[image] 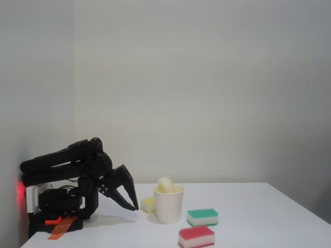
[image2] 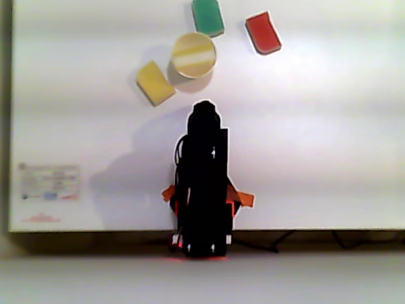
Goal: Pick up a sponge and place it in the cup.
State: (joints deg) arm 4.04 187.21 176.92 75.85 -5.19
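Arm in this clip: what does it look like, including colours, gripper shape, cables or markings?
The arm is all black, built of blocky segments. Its gripper has two tapered, pointed black fingers. Orange tape strips sit at its base, showing on both sides in the other view. A red light glows by the base. Thin dark cables loop near the base.

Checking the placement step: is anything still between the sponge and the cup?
Nothing visible. The sponge already sits in the cup, its top poking above the rim. The gripper is beside the cup, holding nothing. Another yellow sponge lies on the table next to the cup.
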